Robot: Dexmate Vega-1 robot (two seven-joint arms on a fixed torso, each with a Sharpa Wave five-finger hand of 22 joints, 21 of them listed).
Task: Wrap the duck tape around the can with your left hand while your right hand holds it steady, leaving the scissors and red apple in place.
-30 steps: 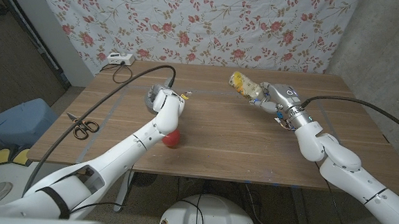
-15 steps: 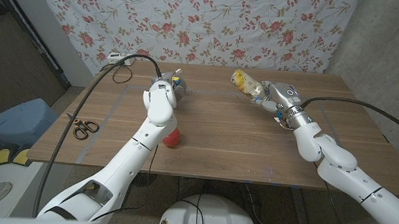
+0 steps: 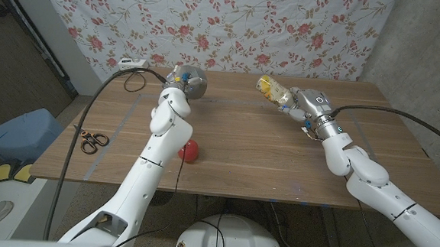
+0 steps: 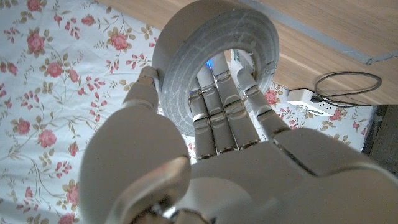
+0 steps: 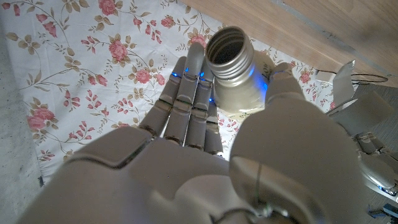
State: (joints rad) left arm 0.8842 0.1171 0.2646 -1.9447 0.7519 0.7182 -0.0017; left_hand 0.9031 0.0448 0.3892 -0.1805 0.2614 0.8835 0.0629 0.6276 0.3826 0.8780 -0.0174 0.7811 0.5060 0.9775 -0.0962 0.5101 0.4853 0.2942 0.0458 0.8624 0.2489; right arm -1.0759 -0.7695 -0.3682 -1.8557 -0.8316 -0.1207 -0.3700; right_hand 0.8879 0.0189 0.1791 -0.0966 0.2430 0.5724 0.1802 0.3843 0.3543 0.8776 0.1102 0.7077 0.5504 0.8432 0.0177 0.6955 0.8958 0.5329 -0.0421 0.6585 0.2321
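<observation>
Duck tape (image 3: 187, 80) sits gripped in your left robot hand (image 3: 180, 79), raised over the surface's far-left part. Can (image 3: 272, 91), tilted with its mouth toward you, is held by your right robot hand (image 3: 301, 104) over the far-right part, well apart. Red apple (image 3: 191, 151) near the front edge, scissors (image 3: 93, 141) at the left edge; nothing between roll and can

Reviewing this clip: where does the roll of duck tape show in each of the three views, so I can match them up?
Head view: duck tape at the far left-centre of the table, gripped by the left hand.
Left wrist view: the roll sits around that hand's fingers.
Right wrist view: not identifiable; the right hand holds the can.
Shared landmark: the floral cloth.
</observation>
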